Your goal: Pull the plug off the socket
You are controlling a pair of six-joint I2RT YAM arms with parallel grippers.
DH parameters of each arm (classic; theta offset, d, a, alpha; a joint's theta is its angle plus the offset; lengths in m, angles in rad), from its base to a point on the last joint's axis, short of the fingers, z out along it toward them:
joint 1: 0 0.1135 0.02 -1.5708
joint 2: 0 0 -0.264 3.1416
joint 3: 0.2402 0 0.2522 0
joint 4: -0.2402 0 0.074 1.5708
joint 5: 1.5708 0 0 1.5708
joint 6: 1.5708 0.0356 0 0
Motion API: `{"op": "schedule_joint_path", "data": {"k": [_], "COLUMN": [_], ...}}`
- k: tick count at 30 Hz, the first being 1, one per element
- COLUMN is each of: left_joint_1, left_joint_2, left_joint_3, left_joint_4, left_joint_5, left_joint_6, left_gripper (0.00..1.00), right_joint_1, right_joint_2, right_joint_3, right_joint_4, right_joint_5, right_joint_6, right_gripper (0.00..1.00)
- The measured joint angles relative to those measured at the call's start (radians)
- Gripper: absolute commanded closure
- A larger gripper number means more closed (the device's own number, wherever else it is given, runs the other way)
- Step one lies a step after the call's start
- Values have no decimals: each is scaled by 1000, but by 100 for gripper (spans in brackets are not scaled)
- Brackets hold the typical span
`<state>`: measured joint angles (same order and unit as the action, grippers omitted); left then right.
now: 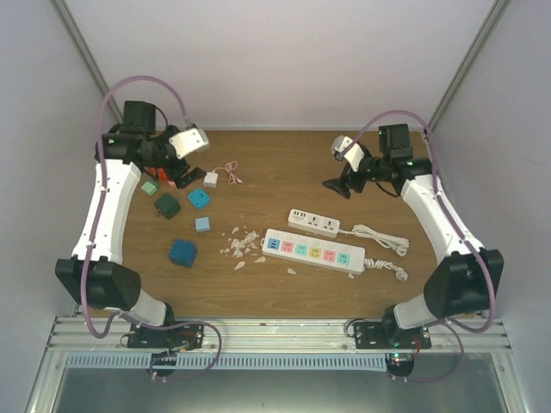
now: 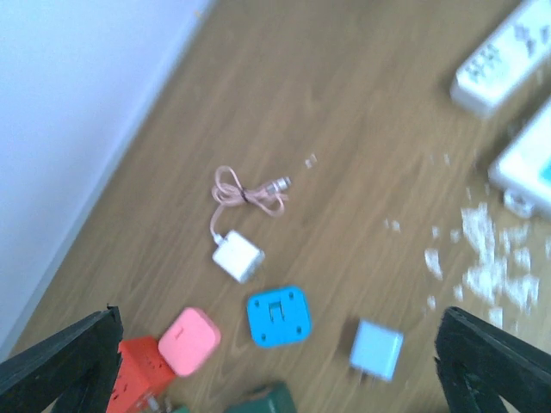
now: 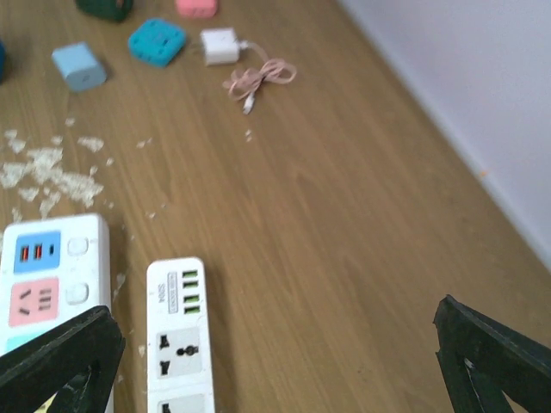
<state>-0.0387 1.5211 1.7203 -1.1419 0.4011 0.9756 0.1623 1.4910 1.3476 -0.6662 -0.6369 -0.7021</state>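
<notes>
Two sockets lie mid-table: a small white power strip [image 1: 313, 223] [image 3: 176, 344] and a longer strip with coloured sockets [image 1: 313, 250] [image 3: 52, 292]. No plug stands in either one. Loose plugs lie at the left: a white charger [image 1: 211, 180] [image 2: 238, 255] on a pink cable, a blue one [image 1: 199, 200] [image 2: 278, 316], a light blue one [image 1: 202, 224] [image 2: 376, 349], a pink one [image 2: 189, 341]. Open and empty, my left gripper [image 1: 175, 169] [image 2: 275, 370] hangs above these plugs. At the back right my right gripper [image 1: 338, 186] [image 3: 275, 370] is open with nothing in it, above bare wood beside the small strip.
White crumbs [image 1: 243, 243] are scattered left of the strips. The strips' white cords [image 1: 379, 237] coil to the right. A dark green block [image 1: 167, 206], a big blue block [image 1: 182, 252] and a red block [image 2: 142, 370] sit at the left. Walls close in on three sides.
</notes>
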Motion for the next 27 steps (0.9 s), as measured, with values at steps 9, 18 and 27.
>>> {"op": "schedule_joint_path", "data": {"k": [9,18,27], "left_joint_1": [219,316,349], "left_joint_2": [-94,-113,-159], "left_joint_3": [-121,-374,-605], "left_joint_4": [298,511,628], "left_joint_5": [239,296,298], "left_joint_6": [-321,-505,-559], "left_gripper": [1,1,1], "right_joint_1": [-127,-352,-486], "right_joint_2": [-220,-335,-291], "right_joint_3": [-63,-304,-467], "right_joint_4": [126,281,352], "right_joint_5": [5,-27,-89], "right_joint_6": [179,303,344], "right_gripper": [0,0,0]}}
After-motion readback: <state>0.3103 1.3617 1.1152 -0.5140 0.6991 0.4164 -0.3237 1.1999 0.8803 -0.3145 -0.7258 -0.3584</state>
